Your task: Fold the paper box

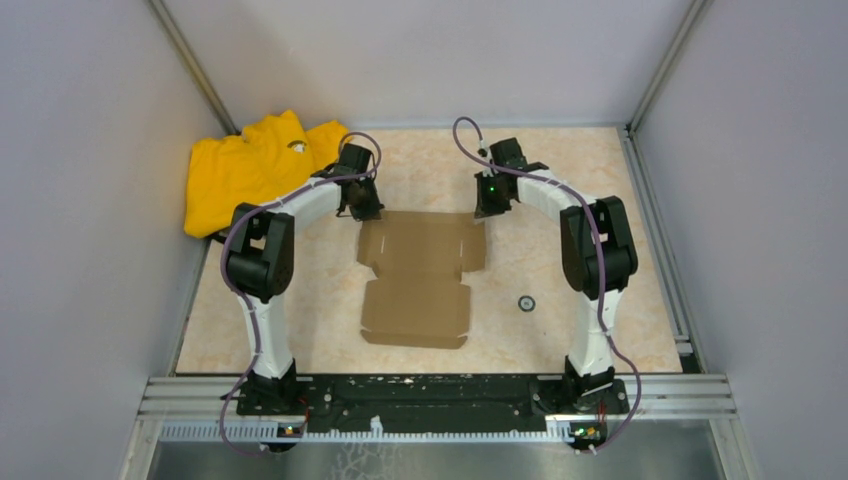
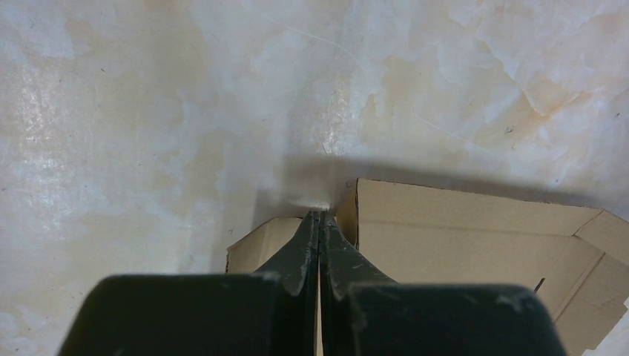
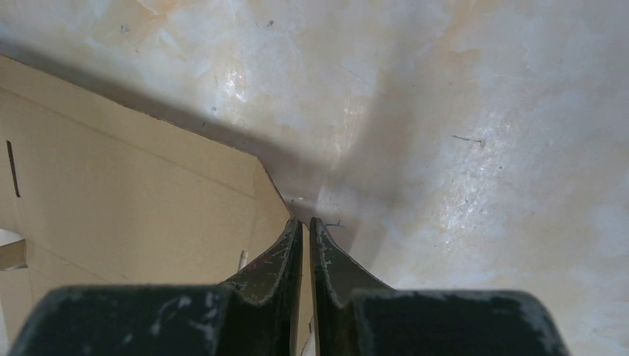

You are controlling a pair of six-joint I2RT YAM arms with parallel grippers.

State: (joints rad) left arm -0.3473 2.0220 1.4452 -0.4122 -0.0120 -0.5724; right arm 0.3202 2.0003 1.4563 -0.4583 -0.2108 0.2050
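Clenching fully, the left gripper [image 2: 320,216] sits at the 11 o'clock corner of the flat, matte-brown, die-cut paper box [image 1: 420,275]. The right gripper [image 3: 304,221], nearly clenched, sits at its 1 o'clock corner. The box lies mid-table on the glossy marbled table [image 1: 560,180], with a crumpled yellow garment [image 1: 250,170] at 10 o'clock.

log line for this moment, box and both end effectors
box: flat, unfolded | left end effector: shut, far left corner | right end effector: shut, far right corner | grip: unclear

Plain brown paper box [image 1: 420,272], yellow garment [image 1: 242,172]
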